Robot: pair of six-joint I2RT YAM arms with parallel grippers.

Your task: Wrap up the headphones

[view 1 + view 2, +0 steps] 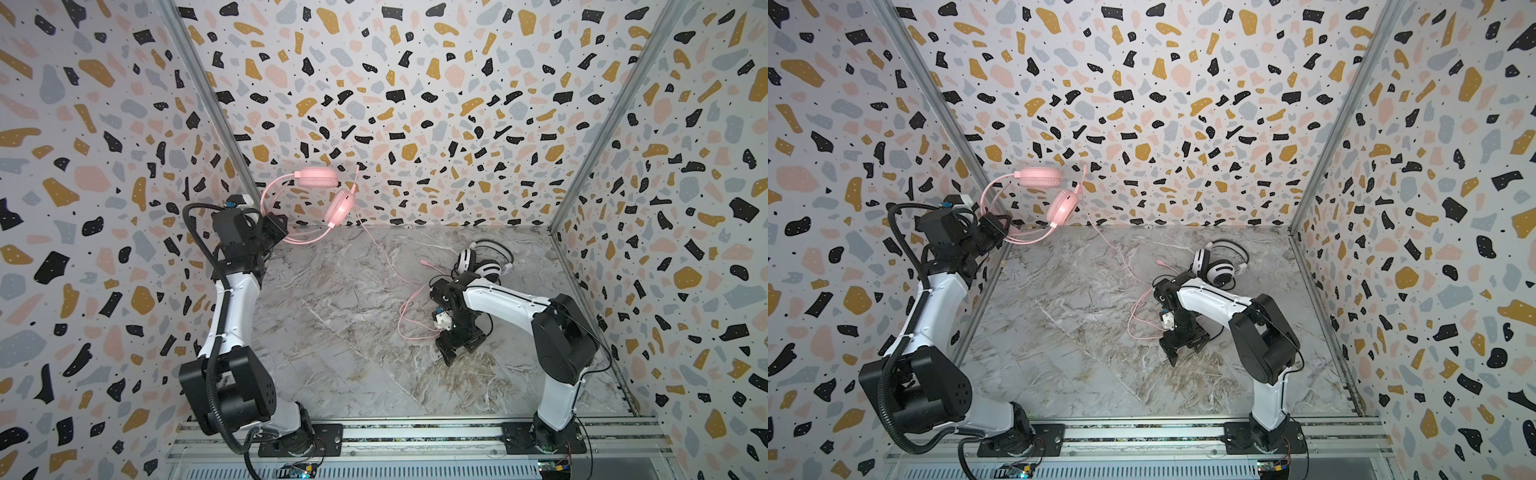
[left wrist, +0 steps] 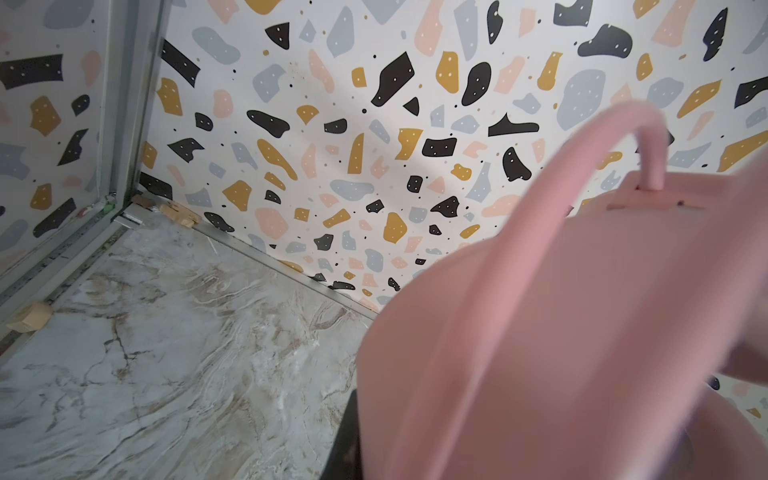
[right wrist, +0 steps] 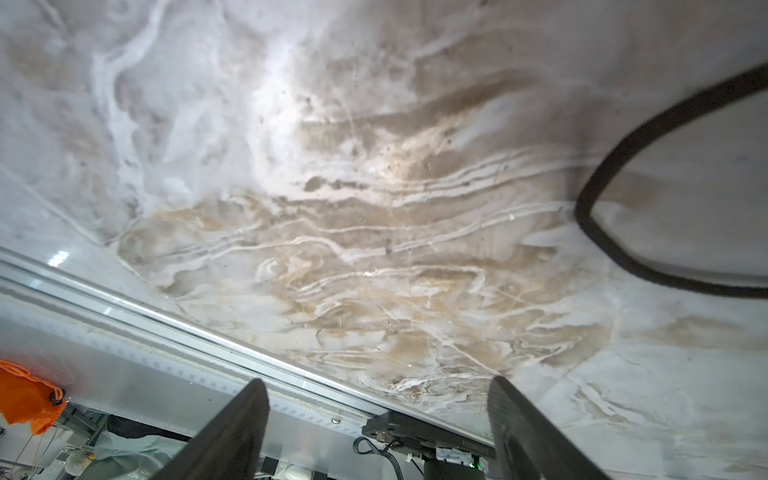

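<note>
My left fingers point(image 1: 276, 226), pinching the band of the pink headphones point(image 1: 340, 203), hold them aloft at ten o'clock. The pink cord point(image 1: 400, 318) trails onto the surface point(image 1: 332, 365). My right fingers point(image 3: 232, 436) hang spread and empty near centre, with the white headphones point(image 1: 484, 266) at two o'clock. The risk, I judge, is that the slack cord snags my right arm point(image 1: 498, 295) and jerks the band loose.

Walls point(image 1: 415, 83): three, white with black, ochre, pink and grey blotches. Floor point(image 1: 353, 332): grey-brown marbled sheet. Metal rail point(image 1: 415, 434) along the front edge.
</note>
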